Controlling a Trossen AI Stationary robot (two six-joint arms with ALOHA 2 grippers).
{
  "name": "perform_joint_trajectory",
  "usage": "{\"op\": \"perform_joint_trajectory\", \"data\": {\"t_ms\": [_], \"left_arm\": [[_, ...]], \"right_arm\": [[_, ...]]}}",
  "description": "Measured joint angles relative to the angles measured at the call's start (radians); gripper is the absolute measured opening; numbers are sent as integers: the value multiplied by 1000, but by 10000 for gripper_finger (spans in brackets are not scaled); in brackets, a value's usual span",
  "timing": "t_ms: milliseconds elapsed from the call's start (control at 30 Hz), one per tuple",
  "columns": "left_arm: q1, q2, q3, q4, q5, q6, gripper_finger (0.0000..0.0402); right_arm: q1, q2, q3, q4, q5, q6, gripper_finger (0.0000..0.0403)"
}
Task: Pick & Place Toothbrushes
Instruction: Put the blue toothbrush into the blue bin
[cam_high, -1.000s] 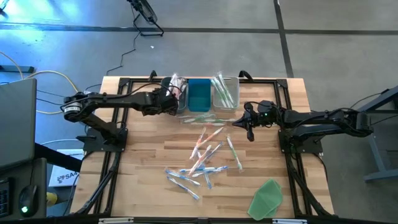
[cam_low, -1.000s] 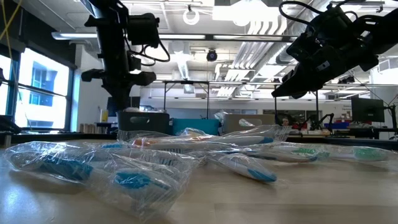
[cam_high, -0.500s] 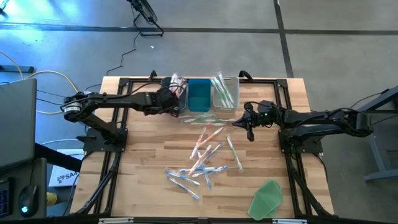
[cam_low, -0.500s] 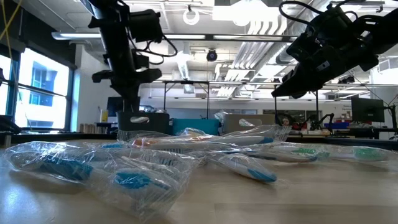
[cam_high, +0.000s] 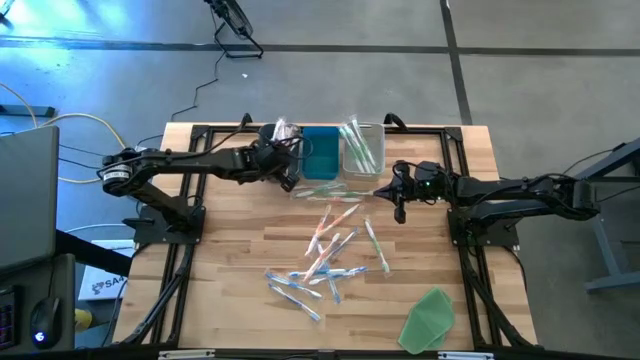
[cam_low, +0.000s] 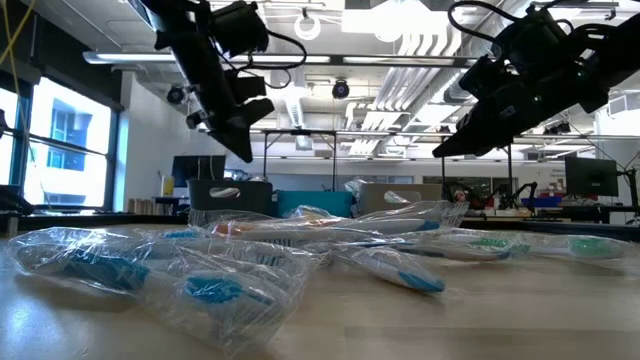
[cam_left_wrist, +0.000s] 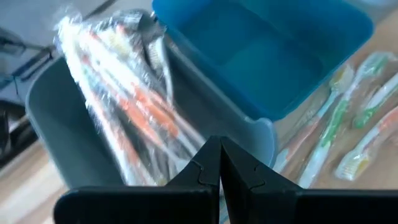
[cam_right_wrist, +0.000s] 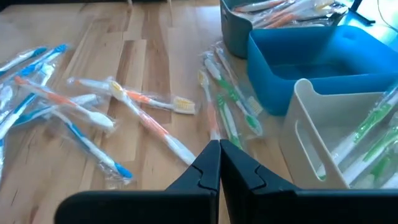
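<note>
Sorting toothbrushes (cam_high: 325, 262) by colour: most lie loose mid-surface. Left pincer (cam_high: 287, 172) hovers closed, empty, by grey bin (cam_left_wrist: 56, 118); right pincer (cam_high: 399, 204) closed, empty. Next needs opening, descending onto one brush.

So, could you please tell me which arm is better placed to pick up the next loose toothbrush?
Probably the right. Its hand, shut and empty, hangs just beside the loose toothbrushes, while the left hand sits by the grey bin.
</note>
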Motion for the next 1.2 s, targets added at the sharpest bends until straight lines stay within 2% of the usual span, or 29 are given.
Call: {"op": "perform_joint_trajectory", "data": {"t_ms": [100,233,333,500,633,733,933,1067,1200], "left_arm": [[0,0,-59,112,21,36,0],[0,0,-160,275,109,60,0],[0,0,-202,350,204,80,0],[0,-30,-205,402,338,87,0],[0,-65,-206,512,391,79,0],[0,-101,-206,568,394,83,0],[0,-225,-205,545,393,92,0],[0,-339,-205,526,393,138,0],[0,-461,-204,427,392,216,0]], "right_arm": [[0,0,0,21,6,0,2],[0,0,0,88,89,0,2],[0,0,0,149,189,0,2],[0,0,0,185,410,16,2],[0,0,0,183,542,32,2],[0,0,0,181,561,33,2],[0,0,0,181,562,51,2],[0,0,0,181,563,181,2],[3,0,0,182,562,261,2]]}}
